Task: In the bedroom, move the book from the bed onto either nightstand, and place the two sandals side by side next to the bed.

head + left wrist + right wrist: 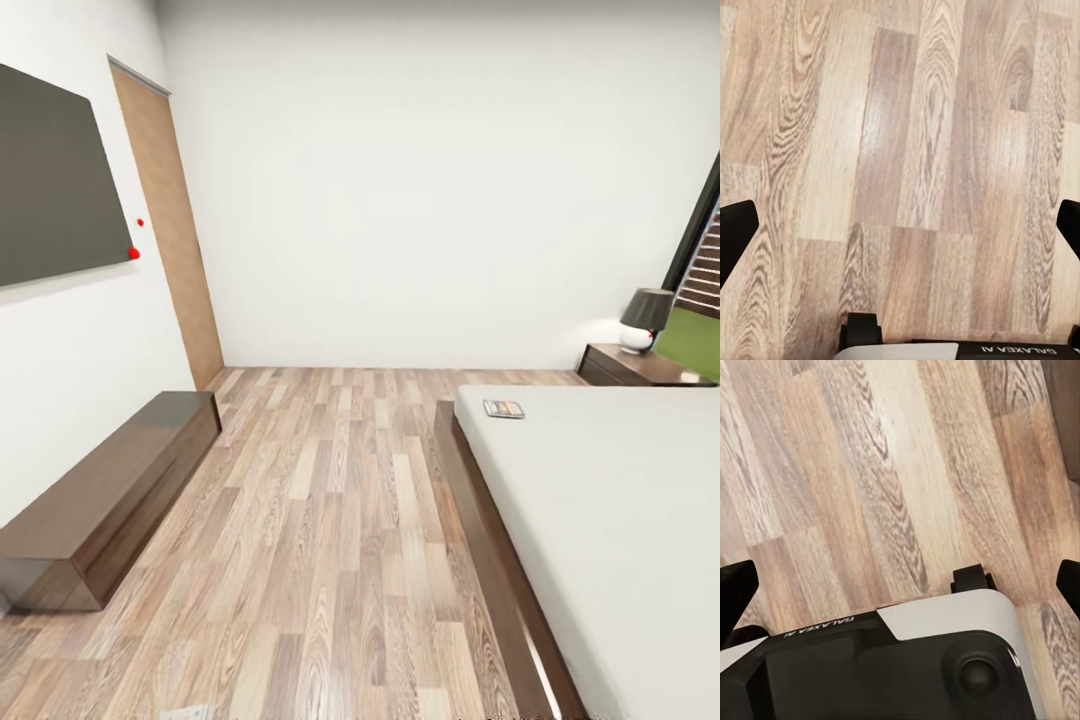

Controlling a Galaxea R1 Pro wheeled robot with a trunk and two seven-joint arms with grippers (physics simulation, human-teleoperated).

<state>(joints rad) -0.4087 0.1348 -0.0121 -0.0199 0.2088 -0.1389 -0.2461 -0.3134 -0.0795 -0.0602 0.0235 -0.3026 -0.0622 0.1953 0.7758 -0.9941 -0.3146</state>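
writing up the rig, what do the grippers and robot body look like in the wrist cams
Both the left gripper and right gripper have plain black fingertips. Beneath them sits the robot base, white and black, rounded, with black knobs and small "GALAXEA AI" lettering.

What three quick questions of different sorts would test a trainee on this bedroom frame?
1. True or false: the small dark paperback book lies on the pale grey-white mattress of the bed.
2. Multiple choice: what stands on the dark brown wooden nightstand? A) a lamp with a dark shade B) a vase C) a clock
3. Fill in: both wrist cameras look down at the ____ floor.

Key:
1. True; it lies near the mattress corner toward the far wall.
2. A, the dark-shaded lamp with a white base.
3. Wood-plank. The left gripper and right gripper have jaws spread wide, holding nothing.
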